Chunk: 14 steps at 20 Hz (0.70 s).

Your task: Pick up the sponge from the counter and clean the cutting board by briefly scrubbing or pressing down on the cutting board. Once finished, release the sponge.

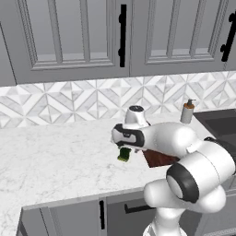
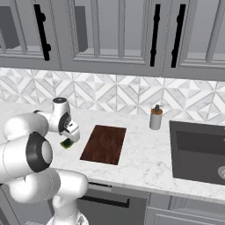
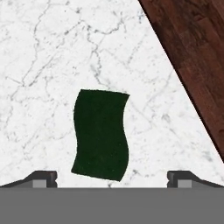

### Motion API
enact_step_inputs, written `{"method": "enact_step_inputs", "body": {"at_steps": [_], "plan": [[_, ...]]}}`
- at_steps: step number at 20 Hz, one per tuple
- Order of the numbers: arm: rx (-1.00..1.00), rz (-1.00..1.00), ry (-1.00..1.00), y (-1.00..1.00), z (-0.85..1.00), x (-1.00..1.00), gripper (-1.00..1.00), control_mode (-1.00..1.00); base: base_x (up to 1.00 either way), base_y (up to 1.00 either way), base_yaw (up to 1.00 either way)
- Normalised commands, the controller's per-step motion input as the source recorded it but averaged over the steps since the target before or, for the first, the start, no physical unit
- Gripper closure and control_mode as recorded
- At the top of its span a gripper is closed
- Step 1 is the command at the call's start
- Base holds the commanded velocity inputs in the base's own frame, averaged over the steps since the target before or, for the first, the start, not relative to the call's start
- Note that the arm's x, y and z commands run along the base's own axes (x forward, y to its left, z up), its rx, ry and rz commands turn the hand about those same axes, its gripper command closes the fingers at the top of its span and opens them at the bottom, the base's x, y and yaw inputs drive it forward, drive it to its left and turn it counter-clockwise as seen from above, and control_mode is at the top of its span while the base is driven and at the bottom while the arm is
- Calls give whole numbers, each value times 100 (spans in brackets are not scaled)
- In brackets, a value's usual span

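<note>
The sponge (image 3: 101, 134) is a small dark green block lying flat on the white marble counter (image 3: 39, 65). My gripper (image 3: 112, 178) hangs straight above it, open, its two fingertips (image 3: 43, 178) set wide on either side of the sponge's near end. In the left base view the sponge (image 1: 124, 154) peeks out just under the hand; in the right base view the sponge (image 2: 66, 143) sits below my gripper (image 2: 69, 135). The dark reddish-brown cutting board (image 2: 104, 143) lies flat just right of the sponge, apart from it; the cutting board (image 3: 192, 57) fills the upper right corner of the hand view.
A soap dispenser (image 2: 155, 117) stands near the backsplash, beyond the board. A dark sink (image 2: 200, 151) is set into the counter at the right. Grey wall cabinets (image 2: 110, 30) hang above. The counter's front edge (image 1: 69, 200) runs well below the sponge.
</note>
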Motion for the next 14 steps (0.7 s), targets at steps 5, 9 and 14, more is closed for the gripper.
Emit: {"method": "enact_step_inputs", "body": {"at_steps": [5,9,14], "plan": [[0,0,1,0,-19,0,-100,-100,0,0,0],[0,0,0,0,-11,1,-100,-100,0,0,0],[0,0,0,0,-17,0,-100,-100,0,0,0]]}}
